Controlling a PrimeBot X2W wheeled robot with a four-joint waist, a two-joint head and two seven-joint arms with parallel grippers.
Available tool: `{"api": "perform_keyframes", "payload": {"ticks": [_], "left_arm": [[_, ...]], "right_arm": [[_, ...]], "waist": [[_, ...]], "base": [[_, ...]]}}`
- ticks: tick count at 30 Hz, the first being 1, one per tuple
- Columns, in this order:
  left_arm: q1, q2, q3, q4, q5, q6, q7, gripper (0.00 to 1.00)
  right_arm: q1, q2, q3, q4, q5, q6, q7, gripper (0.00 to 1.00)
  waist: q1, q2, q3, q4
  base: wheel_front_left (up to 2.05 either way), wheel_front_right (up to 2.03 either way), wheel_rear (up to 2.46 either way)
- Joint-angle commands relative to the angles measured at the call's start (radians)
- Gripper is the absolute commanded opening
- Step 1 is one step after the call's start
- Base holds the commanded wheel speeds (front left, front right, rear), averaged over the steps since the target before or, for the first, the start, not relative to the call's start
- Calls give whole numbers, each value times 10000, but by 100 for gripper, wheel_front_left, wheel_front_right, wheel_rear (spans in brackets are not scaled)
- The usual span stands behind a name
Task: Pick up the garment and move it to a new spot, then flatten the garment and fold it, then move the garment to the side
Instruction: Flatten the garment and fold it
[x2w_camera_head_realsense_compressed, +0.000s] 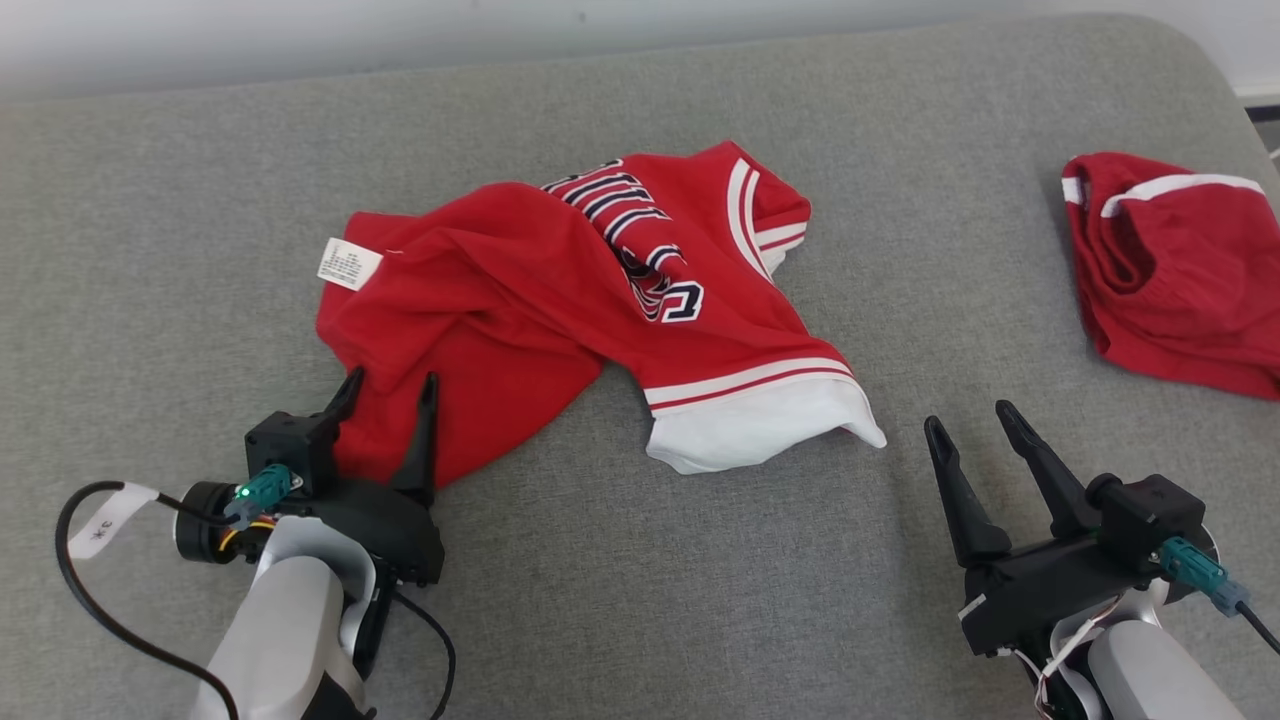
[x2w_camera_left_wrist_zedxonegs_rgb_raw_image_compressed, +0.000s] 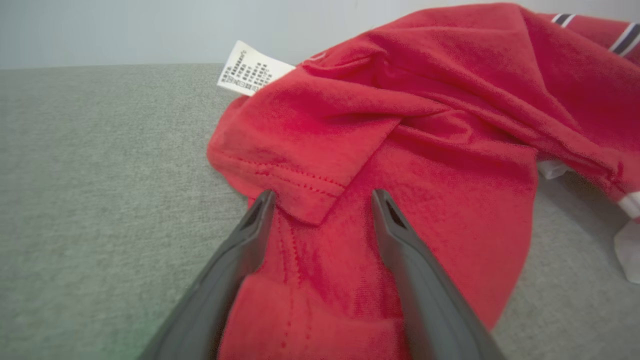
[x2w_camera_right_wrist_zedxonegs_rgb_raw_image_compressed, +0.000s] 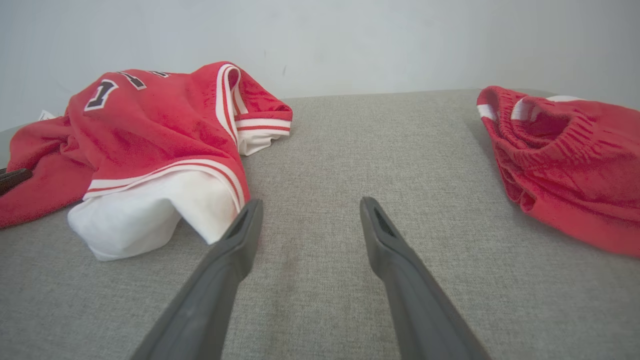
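Red garment (x2w_camera_head_realsense_compressed: 560, 300) being straddled by spread left gripper (x2w_camera_head_realsense_compressed: 392, 380)
Head view: right gripper (x2w_camera_head_realsense_compressed: 968, 417) is being held spread, clear of it. Left wrist view: a hemmed fold (x2w_camera_left_wrist_zedxonegs_rgb_raw_image_compressed: 305, 185) is being framed between the fingertips (x2w_camera_left_wrist_zedxonegs_rgb_raw_image_compressed: 265, 202). Right wrist view: white lining (x2w_camera_right_wrist_zedxonegs_rgb_raw_image_compressed: 135, 220) is being shown left of the fingers (x2w_camera_right_wrist_zedxonegs_rgb_raw_image_compressed: 242, 230).

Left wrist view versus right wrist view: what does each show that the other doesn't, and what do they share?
Left wrist: the open left gripper straddling a stitched hem fold, with the label and its print close up.
Right wrist: the open right gripper over bare cushion, and red shorts at the view's right.
Both: the crumpled red jersey, the grey cushion and the pale wall.
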Motion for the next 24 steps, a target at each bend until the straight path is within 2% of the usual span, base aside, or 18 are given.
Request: {"api": "perform_keyframes", "payload": {"ticks": [1, 2, 4, 6, 10, 16, 24], "left_arm": [[-107, 42, 67, 112, 104, 77, -31, 100], [-166, 67, 94, 142, 139, 67, -31, 96], [-208, 71, 139, 163, 181, 78, -31, 56], [-233, 100, 183, 204, 220, 72, -31, 42], [-444, 158, 363, 231, 251, 168, -31, 0], [-492, 245, 926, -1348, 286, 344, -33, 0], [-985, 912, 906, -2903, 1098, 318, -33, 0]], "right_arm": [[-141, 55, -11, 19, -44, 0, -7, 100], [-176, 68, -21, 29, -32, 0, -7, 100], [-228, 88, -11, 30, 4, 0, -7, 100], [-269, 104, 9, 25, 25, 0, -7, 100], [-416, 155, 20, -32, 34, 0, -7, 100], [-196, 203, -115, -92, 103, 0, -7, 100], [-236, 297, -99, 54, 152, 0, -7, 100]], "waist": [[-1, -1, 139, -121], [-1, -1, 163, -133], [-1, -1, 212, -153], [-1, -1, 263, -161], [-1, -1, 323, -172], [-1, -1, 275, -57], [-1, -1, 115, 116]], "base": [[0, 0, 0], [0, 0, 0], [0, 0, 0], [0, 0, 0], [0, 0, 0], [0, 0, 0], [0, 0, 0]]}}
